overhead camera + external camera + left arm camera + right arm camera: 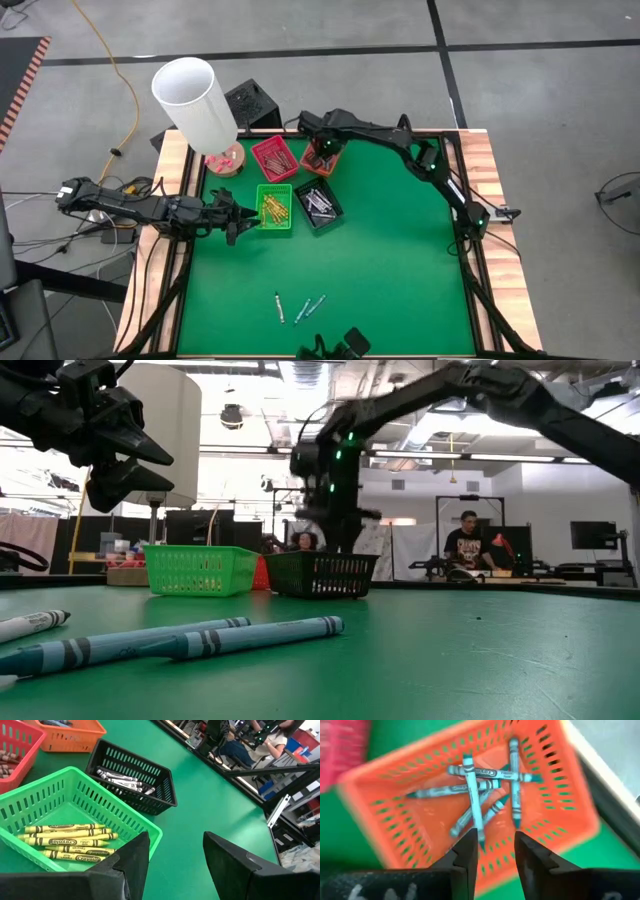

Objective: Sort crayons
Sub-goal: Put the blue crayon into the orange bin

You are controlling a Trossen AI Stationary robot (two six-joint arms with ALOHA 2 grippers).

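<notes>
right gripper (492, 851) hangs open right over the orange tray (560, 827), blue crayons (475, 802) lying crisscrossed straight below it

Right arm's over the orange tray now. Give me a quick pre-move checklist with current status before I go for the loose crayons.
1. Right gripper empty: ok, fingers open above the orange tray, nothing between them.
2. Blue crayons inside that tray: ok.
3. Left gripper empty: ok, open beside the green tray holding yellow crayons.
4. Loose crayons left to sort: not ok, several still lie on the mat near the front edge.
5. Colour of each loose crayon: cannot tell for all; the low view shows blue ones and one whitish.
</notes>
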